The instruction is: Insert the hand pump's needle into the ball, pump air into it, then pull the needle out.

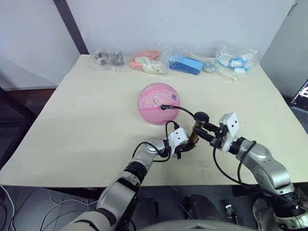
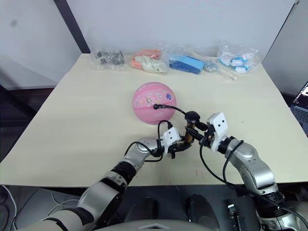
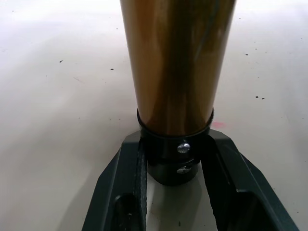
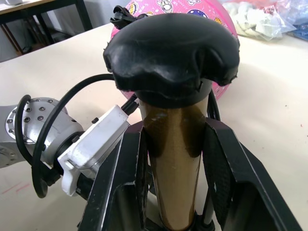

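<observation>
The pink ball (image 1: 156,102) rests mid-table. The hand pump (image 1: 196,134) stands upright just in front of it, its black knob (image 4: 173,53) on top. My left gripper (image 1: 185,146) is shut on the pump's black bottom cap (image 3: 175,161). Around the gold tube (image 4: 175,154), right under the knob, my right gripper (image 1: 210,133) is shut. A thin black hose (image 1: 185,111) arcs from the pump to the ball. The needle's black fitting (image 1: 166,107) sits against the ball's front; the pin itself is hidden.
Several clear plastic bags line the table's far edge: dark parts (image 1: 109,58), orange-pink items (image 1: 149,61), blue items (image 1: 186,64) and white-blue items (image 1: 236,60). The cream table (image 1: 86,125) is bare on the left. A screen (image 1: 302,96) stands past the right edge.
</observation>
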`<control>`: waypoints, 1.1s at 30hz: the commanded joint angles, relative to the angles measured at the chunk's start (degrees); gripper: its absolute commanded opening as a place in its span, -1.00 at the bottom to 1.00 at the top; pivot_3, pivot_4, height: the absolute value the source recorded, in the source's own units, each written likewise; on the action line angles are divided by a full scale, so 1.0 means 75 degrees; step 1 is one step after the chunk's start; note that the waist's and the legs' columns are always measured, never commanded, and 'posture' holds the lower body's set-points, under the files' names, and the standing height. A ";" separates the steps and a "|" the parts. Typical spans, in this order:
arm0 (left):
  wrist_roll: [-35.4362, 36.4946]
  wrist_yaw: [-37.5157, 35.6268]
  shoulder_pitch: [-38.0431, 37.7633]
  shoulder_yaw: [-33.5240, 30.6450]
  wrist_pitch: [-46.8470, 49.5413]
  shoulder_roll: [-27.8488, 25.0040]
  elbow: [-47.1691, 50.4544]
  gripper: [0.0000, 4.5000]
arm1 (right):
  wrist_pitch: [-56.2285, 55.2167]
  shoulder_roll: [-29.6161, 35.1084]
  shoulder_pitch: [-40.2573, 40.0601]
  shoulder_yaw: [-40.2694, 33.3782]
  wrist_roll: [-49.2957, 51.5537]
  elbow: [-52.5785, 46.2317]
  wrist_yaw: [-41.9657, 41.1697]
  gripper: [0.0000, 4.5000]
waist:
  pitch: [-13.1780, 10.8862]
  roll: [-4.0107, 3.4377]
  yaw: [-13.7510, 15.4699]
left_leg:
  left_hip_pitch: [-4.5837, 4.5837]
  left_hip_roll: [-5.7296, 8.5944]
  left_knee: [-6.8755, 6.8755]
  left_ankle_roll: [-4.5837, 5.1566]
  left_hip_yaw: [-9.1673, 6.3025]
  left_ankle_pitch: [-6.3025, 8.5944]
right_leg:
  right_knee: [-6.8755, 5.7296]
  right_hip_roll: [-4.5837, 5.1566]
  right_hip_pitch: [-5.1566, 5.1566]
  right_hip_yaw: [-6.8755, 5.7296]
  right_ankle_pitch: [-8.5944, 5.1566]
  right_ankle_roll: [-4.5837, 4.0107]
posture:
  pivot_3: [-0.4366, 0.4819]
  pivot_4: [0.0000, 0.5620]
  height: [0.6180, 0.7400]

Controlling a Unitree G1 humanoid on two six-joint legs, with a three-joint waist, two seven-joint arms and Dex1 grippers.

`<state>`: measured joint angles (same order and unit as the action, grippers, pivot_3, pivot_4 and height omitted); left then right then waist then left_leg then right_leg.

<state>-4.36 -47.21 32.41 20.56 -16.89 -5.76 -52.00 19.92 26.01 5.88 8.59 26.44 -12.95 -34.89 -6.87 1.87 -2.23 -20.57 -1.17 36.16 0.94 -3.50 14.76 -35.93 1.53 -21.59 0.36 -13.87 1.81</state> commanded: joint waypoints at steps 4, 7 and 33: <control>-0.0424 -0.0007 -0.0348 0.0138 0.0469 -0.0282 -0.0698 -0.50 | 0.1367 0.0227 -0.0204 -0.0151 0.0398 -0.0657 0.0037 -0.53 | -0.0008 -0.0011 0.0007 | -0.0006 -0.0001 0.0001 -0.0001 0.0000 0.0000 | 0.0000 0.0005 -0.0007 0.0001 0.0000 0.0000 | -0.05 -0.47 1.00; -0.0439 -0.0010 -0.0333 0.0149 0.0454 -0.0263 -0.0732 -0.50 | 0.2170 0.0454 0.0336 -0.0965 0.1324 -0.1827 0.0278 -0.53 | -0.0062 -0.0066 0.0035 | -0.0019 0.0013 0.0001 -0.0001 -0.0003 0.0000 | 0.0001 0.0017 -0.0014 -0.0001 0.0003 0.0005 | -0.05 -0.47 1.00; -0.0488 -0.0054 -0.0272 0.0175 0.0296 -0.0184 -0.0910 -0.50 | 0.4014 0.1611 0.1474 -0.2568 0.3834 -0.2733 0.1405 -0.53 | -0.0207 -0.0040 0.0175 | -0.0157 0.0084 0.0027 0.0001 -0.0001 -0.0003 | 0.0000 0.0053 -0.0125 -0.0005 0.0032 0.0050 | -0.05 -0.47 1.00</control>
<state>-4.25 -48.48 33.68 20.73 -19.01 -4.64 -51.46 52.13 38.56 19.98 -13.15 58.94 -34.29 -22.74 -8.42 1.57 -0.91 -21.74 -0.55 36.37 0.96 -3.47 14.74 -35.92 1.90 -22.52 0.27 -13.64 2.18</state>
